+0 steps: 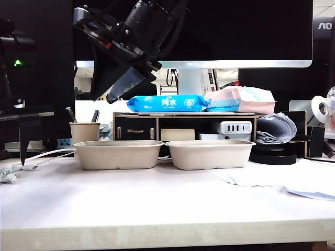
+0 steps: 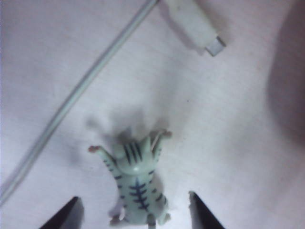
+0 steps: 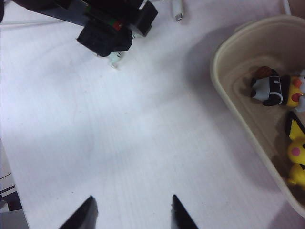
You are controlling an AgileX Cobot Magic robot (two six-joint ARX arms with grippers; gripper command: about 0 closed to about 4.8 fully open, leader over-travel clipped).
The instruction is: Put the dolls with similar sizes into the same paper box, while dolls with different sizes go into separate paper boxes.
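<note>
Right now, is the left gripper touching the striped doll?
Apart. In the left wrist view the left gripper stands open, bare table showing between each fingertip and the striped doll lying midway.

two paper boxes (image 1: 119,155) side by side | right hand (image 1: 123,86) above left box

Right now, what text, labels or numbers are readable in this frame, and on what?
"纯水" and "6": blue wet-wipe pack on the black wooden shelf.
"AO", cut off: dark monitor corner.
Small print on that blue pack and the pink-white pack: too blurred.
Wrist views: none.
</note>
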